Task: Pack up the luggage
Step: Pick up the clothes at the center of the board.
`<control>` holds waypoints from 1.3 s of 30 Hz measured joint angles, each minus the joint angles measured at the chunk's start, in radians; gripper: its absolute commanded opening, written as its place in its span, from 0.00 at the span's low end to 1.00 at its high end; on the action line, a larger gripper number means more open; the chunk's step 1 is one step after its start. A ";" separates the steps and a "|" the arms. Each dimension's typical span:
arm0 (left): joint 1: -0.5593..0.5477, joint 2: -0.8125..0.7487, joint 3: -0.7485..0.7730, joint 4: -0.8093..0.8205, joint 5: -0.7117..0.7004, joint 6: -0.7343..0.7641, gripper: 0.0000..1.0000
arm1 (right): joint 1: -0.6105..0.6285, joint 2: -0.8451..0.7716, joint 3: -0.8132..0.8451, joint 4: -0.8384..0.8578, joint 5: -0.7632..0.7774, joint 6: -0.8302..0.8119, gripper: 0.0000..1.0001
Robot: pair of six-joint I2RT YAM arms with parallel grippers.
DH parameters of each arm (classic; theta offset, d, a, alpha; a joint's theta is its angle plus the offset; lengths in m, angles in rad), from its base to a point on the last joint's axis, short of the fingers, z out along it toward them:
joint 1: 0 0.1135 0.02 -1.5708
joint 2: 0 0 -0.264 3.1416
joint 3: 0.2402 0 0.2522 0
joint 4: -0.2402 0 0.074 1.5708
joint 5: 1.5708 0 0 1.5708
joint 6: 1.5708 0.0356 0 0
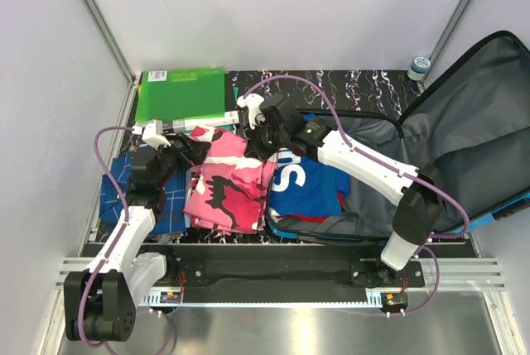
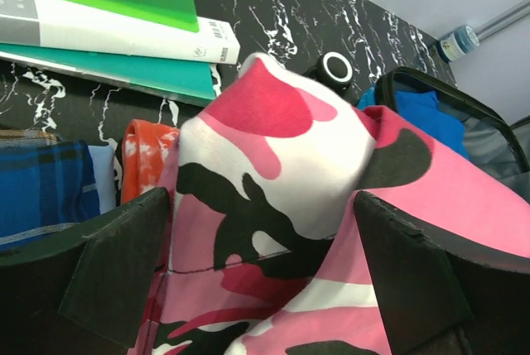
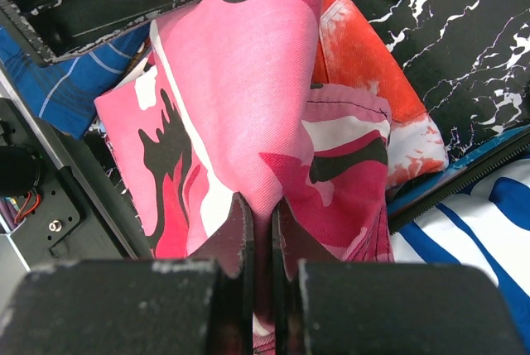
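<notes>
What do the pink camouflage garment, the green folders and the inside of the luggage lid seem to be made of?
The pink camouflage garment looks like matte woven cloth, perhaps cotton: fine twill lines and soft folds show. The green folders seem smooth plastic or coated card: flat, stiff, slightly shiny. The luggage lid is lined with matte grey fabric, loosely creased.

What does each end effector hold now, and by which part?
The right end effector pinches a raised fold of the pink camouflage cloth garment. The left end effector is open around the garment and holds nothing.
</notes>
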 measured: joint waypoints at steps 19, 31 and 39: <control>0.003 0.131 -0.006 0.233 0.141 -0.067 0.58 | 0.000 0.000 -0.001 0.000 0.001 0.018 0.00; 0.004 0.119 -0.006 0.250 0.213 -0.103 0.00 | 0.000 -0.023 -0.016 0.000 0.009 0.076 0.00; 0.000 -0.084 -0.004 0.200 0.221 -0.109 0.00 | 0.009 -0.130 -0.047 -0.014 0.010 0.118 0.00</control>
